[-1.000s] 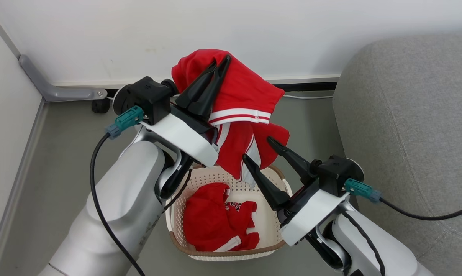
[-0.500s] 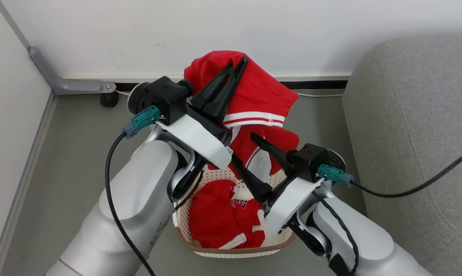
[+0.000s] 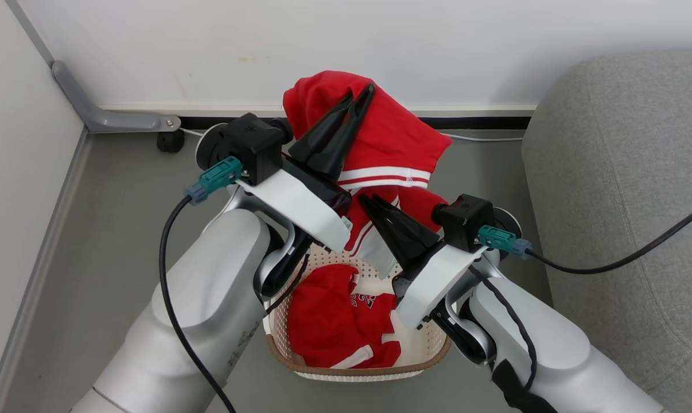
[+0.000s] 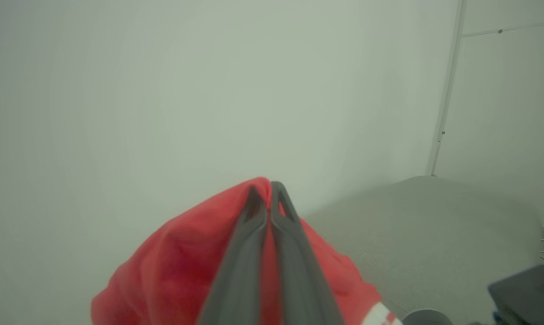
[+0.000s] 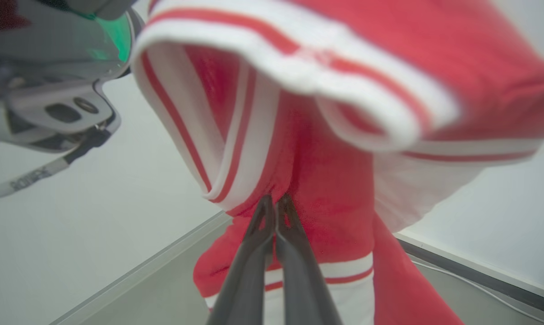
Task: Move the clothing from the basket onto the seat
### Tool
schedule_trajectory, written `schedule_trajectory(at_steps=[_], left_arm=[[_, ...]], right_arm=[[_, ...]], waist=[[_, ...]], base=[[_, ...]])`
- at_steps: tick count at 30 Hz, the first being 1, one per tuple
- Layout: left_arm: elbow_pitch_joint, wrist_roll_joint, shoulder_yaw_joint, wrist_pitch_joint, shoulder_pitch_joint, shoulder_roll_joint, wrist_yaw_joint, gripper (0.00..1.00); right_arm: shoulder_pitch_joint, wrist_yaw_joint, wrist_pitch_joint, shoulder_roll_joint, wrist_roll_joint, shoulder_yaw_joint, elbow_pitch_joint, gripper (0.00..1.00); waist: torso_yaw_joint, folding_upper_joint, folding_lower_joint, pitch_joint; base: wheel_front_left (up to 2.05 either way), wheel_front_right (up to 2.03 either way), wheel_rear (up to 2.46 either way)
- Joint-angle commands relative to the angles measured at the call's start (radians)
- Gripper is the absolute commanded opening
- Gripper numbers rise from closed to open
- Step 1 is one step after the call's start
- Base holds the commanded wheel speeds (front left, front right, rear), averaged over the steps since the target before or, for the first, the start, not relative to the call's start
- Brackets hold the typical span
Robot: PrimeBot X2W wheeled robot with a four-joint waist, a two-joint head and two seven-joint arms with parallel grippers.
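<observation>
Item: red garment (image 3: 392, 143), soft, light, limp; best taken by bunched folds. Left gripper (image 3: 362, 94) clenched on its top; right gripper (image 3: 370, 201) pinched on a lower fold.

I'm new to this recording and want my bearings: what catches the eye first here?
A bright red garment with white stripes hangs in mid-air above the basket, pinched at its top by the left gripper and lower down by the right gripper. A second red garment lies in the basket, and the grey sofa stands at right.
</observation>
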Motion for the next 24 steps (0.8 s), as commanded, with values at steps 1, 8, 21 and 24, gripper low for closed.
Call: schedule_trajectory(at_steps=[1,8,21,24], left_arm=[[-0.03,-0.001,0.045,-0.01,-0.038,0.014,-0.001,1.0],[-0.028,0.02,0.063,-0.01,-0.021,0.014,-0.001,1.0],[-0.019,0.042,0.059,-0.01,0.017,0.036,-0.001,1.0],[-0.017,0.045,0.057,-0.01,0.035,0.045,-0.001,1.0]], right_arm=[[-0.006,0.004,-0.006,0.019,0.0,-0.003,-0.033,0.0],[0.004,0.004,-0.006,0.019,-0.009,-0.016,-0.057,0.0],[0.064,0.004,-0.006,0.018,-0.097,-0.194,-0.181,0.0],[0.089,0.004,-0.006,0.011,-0.119,-0.251,-0.216,0.0]], waist=[[-0.006,0.0,0.0001,0.003],[-0.026,0.0,0.0001,0.01],[-0.086,0.0,0.0001,0.024],[-0.115,0.0,0.0001,0.019]], base=[[0.0,0.0,0.0],[0.0,0.0,0.0],[0.0,0.0,0.0],[0.0,0.0,0.0]])
